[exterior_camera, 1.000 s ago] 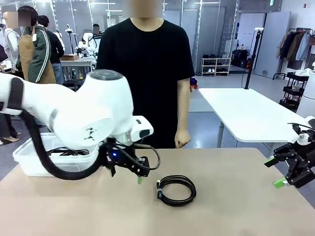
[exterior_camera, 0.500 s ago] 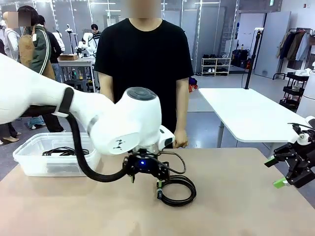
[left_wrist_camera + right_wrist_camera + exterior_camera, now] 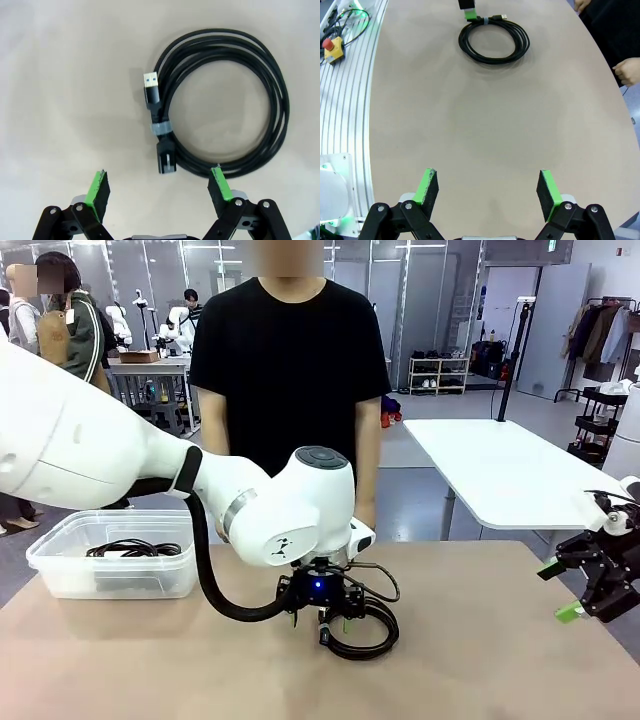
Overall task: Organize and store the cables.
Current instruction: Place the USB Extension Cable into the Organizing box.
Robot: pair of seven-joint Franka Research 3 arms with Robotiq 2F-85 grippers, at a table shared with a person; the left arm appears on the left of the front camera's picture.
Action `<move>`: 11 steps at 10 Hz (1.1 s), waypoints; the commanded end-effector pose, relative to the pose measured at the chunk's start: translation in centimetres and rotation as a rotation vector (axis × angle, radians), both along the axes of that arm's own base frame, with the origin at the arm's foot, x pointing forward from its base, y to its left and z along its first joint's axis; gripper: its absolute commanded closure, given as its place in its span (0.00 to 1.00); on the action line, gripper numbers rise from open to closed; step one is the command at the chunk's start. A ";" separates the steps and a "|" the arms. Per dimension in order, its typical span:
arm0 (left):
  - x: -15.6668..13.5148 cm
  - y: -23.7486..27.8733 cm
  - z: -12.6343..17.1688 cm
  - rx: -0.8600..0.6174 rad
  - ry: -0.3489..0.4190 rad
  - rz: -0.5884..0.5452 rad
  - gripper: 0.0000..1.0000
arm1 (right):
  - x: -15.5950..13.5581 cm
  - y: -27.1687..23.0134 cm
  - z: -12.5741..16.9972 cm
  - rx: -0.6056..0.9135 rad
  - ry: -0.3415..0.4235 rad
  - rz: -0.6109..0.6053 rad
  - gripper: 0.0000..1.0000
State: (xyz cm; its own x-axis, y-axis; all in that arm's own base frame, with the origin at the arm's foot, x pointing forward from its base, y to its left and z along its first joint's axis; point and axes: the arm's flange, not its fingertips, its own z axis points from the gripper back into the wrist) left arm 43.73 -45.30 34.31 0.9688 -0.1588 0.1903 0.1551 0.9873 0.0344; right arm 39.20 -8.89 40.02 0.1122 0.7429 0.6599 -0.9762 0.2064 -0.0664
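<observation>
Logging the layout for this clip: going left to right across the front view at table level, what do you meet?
Clear plastic bin holding coiled cables → left gripper over the cable coil → right gripper.

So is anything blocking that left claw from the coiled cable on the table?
Nothing visible does. The left end effector hangs open right above the cable, with part of the cable beneath its fingers. One green pad overlaps the coil's edge in the left wrist view.
</observation>
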 end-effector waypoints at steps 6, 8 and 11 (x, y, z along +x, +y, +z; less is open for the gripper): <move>3.4 -1.0 -2.4 0.060 -0.003 0.074 0.28 | -0.1 0.1 0.0 0.000 -0.009 0.012 0.00; 3.6 -1.1 -2.3 0.062 0.008 0.083 0.87 | -0.1 0.1 0.0 0.000 -0.009 0.012 0.00; 3.7 -1.5 -3.1 0.040 0.066 0.083 1.00 | -0.1 0.1 0.0 0.000 -0.009 0.012 0.00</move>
